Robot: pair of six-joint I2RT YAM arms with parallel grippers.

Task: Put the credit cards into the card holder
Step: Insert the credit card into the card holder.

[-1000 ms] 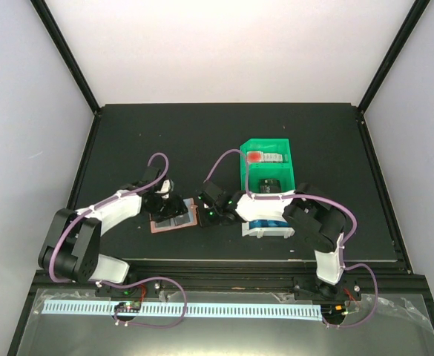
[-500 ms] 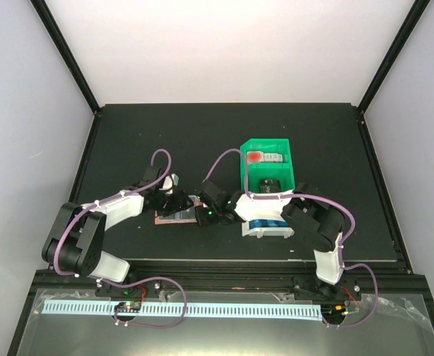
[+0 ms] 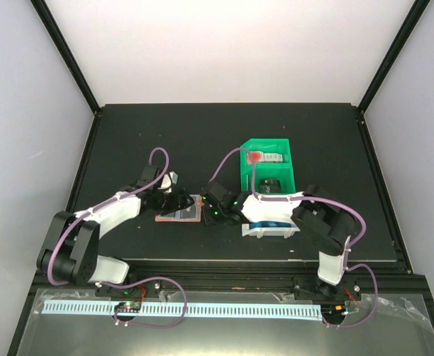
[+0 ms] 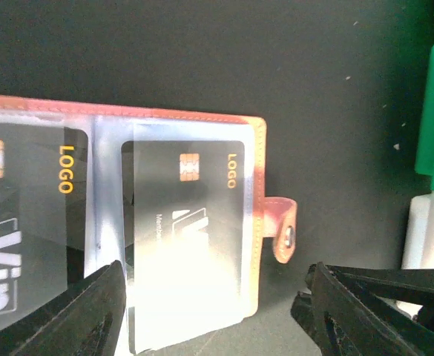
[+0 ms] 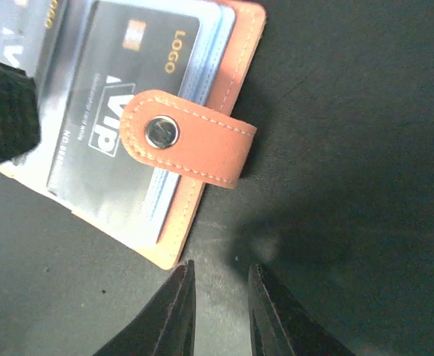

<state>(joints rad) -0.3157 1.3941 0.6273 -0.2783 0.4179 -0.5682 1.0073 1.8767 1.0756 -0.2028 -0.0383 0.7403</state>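
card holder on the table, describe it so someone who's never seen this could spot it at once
On the black table, look just left of the green bin and white bin. The card holder lies open and flat there: a salmon-pink wallet with a snap tab and dark cards under clear pockets, thin and pink-edged, unlike the boxy plastic bins.

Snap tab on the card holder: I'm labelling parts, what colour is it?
Salmon-pink snap tab, pale stitching; clearest in right wrist view.
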